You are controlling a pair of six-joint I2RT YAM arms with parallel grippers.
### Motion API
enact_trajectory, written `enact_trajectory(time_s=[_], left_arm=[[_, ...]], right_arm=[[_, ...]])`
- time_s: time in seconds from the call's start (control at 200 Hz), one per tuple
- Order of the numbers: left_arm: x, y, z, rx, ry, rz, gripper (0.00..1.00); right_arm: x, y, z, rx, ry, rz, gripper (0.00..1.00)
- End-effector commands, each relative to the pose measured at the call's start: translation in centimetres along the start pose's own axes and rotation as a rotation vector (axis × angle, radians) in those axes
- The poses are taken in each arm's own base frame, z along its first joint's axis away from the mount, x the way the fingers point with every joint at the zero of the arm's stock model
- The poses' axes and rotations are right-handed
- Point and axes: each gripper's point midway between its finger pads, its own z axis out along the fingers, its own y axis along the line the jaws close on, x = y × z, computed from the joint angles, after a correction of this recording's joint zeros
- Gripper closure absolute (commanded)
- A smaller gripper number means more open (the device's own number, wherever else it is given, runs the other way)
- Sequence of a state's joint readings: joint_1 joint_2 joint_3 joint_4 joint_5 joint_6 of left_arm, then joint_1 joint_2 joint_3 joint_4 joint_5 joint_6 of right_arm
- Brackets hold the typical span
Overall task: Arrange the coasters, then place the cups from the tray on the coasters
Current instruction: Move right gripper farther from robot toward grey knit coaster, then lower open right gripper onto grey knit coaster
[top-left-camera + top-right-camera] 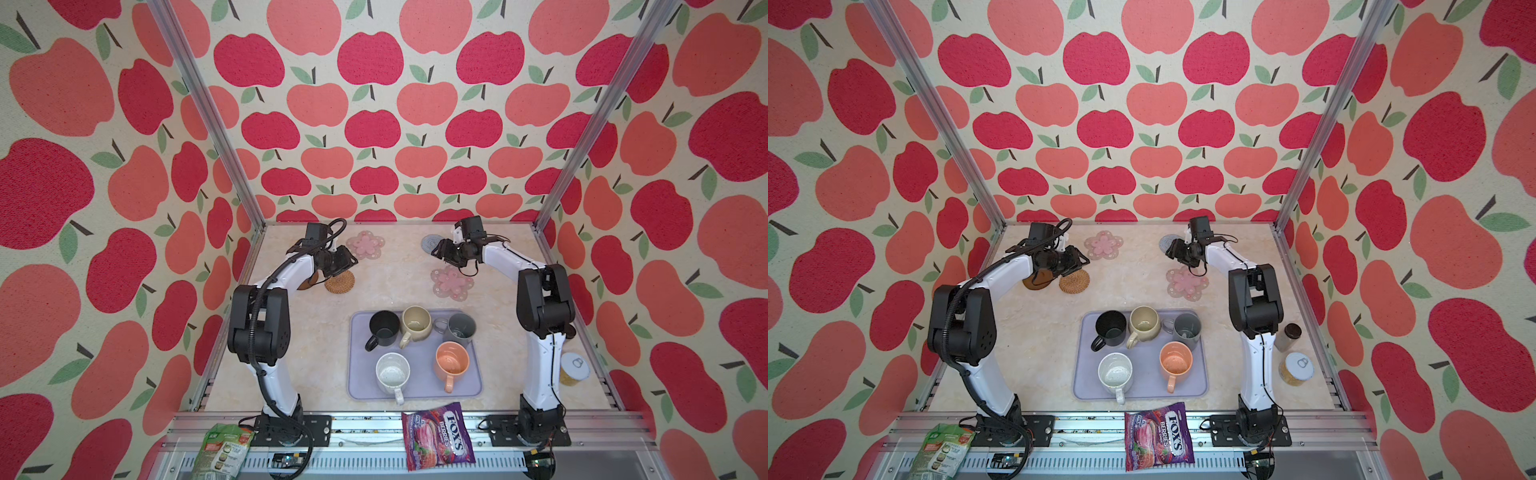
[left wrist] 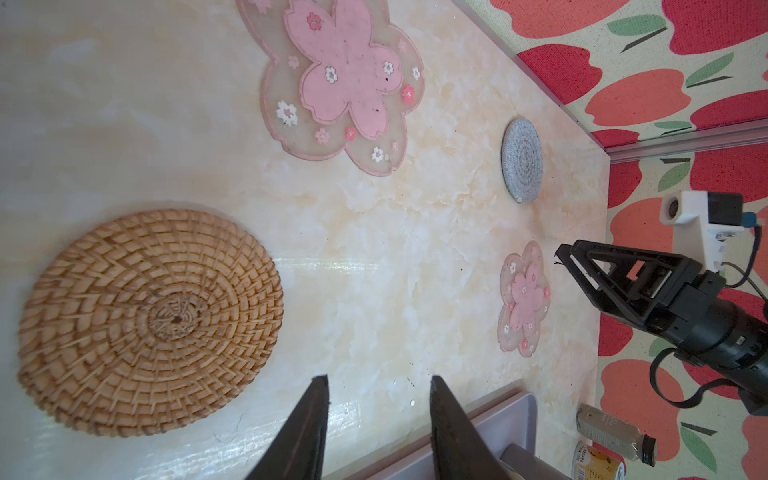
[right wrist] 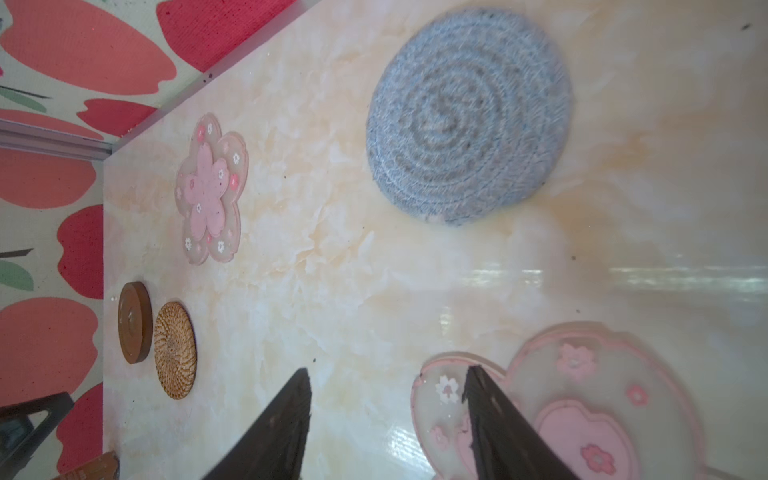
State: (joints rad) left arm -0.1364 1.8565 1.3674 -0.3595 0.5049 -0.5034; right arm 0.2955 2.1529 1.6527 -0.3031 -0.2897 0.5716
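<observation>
- Five coasters (image 1: 365,245) out; brown disc (image 3: 133,322) maybe touching rattan coaster (image 3: 174,351), can't tell. Cups (image 1: 415,324) all on tray (image 1: 422,386), none placed.
- Grippers?
- Left gripper (image 2: 378,376), right gripper (image 3: 390,370) both parted, empty, above coasters.

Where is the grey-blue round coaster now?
The grey-blue coaster lies near the back wall, right of the middle in both top views, just behind the right pincer and a pink flower coaster.

Five cups (image 1: 415,325) stand on the tray (image 1: 422,376), centre front. Behind, to my left: disc coaster (image 1: 1033,284) just beside woven coaster (image 1: 339,284), a flower coaster (image 1: 365,245) behind them. To my right: knit coaster (image 1: 430,242) behind a second flower coaster (image 1: 451,284).
</observation>
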Motion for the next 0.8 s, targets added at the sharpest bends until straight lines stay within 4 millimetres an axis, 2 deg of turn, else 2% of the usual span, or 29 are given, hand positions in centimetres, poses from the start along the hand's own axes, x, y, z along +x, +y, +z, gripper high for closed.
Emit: enact_trajectory(time_s=[0.0, 0.115, 0.32, 0.41, 0.505, 0.6, 0.795], left_arm=[[-0.2, 0.6, 0.6, -0.02, 0.008, 0.001, 0.58], [-0.2, 0.8, 1.0, -0.016, 0.009, -0.002, 0.58], [-0.6, 1.2, 1.6, -0.012, 0.013, -0.01, 0.58], [-0.7, 1.5, 1.8, -0.007, 0.016, -0.012, 0.58], [-0.7, 1.9, 2.2, -0.001, 0.021, -0.021, 0.58], [-0.7, 2.4, 2.7, 0.001, 0.028, -0.032, 0.58], [-0.8, 3.0, 3.7, 0.007, 0.048, -0.05, 0.58]], right_arm=[[-1.7, -0.7, 1.4, -0.013, -0.036, 0.038, 0.42], [-3.0, -0.9, 2.5, -0.008, -0.062, 0.033, 0.52], [-5.1, -2.2, 4.2, 0.027, -0.103, 0.054, 0.5], [-5.7, -2.4, 5.0, 0.027, -0.106, 0.051, 0.55], [-6.0, -2.3, 5.6, 0.016, -0.115, 0.059, 0.66], [-6.4, -2.3, 5.9, 0.006, -0.129, 0.068, 0.73], [-5.7, -3.6, 8.3, 0.025, -0.091, 0.108, 0.76]])
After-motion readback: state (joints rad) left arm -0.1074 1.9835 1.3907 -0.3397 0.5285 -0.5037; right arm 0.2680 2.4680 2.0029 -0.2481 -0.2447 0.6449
